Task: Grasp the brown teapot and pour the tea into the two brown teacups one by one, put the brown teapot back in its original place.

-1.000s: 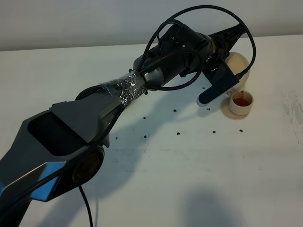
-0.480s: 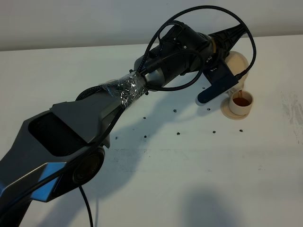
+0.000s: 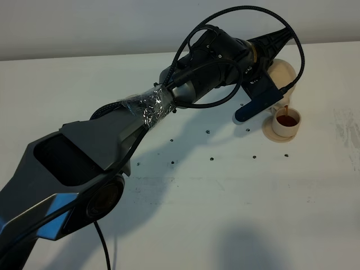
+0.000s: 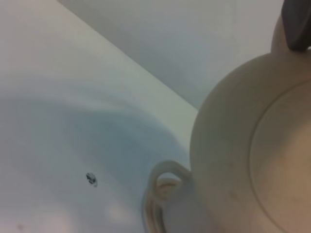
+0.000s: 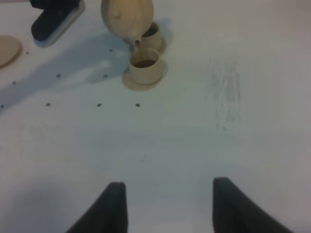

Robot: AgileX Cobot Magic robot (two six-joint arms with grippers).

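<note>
The brown teapot [image 3: 284,71] hangs tilted above the table at the far right, with my left gripper [image 3: 277,50] shut on it. A thin stream of tea runs from its spout into the nearer of the two brown teacups [image 3: 287,119], which holds brown tea and stands on its small saucer [image 3: 275,134]. In the right wrist view the teapot [image 5: 127,15] tips over that teacup [image 5: 145,68], and the other teacup [image 5: 152,32] stands just behind it. The wide saucer that is the original place [image 5: 7,49] lies bare to one side. In the left wrist view the teapot [image 4: 243,145] fills the right of the picture beside a teacup handle [image 4: 165,180]. My right gripper [image 5: 167,204] stays open and far from them.
The left arm [image 3: 152,107] stretches diagonally across the white table [image 3: 225,214], its wrist camera mount [image 3: 256,107] hanging beside the cups. Small dark specks [image 3: 212,158] dot the table top. A grey wall [image 3: 84,22] stands behind the far edge.
Tea keeps running into the nearer teacup. The teapot and the left arm have hardly shifted.
</note>
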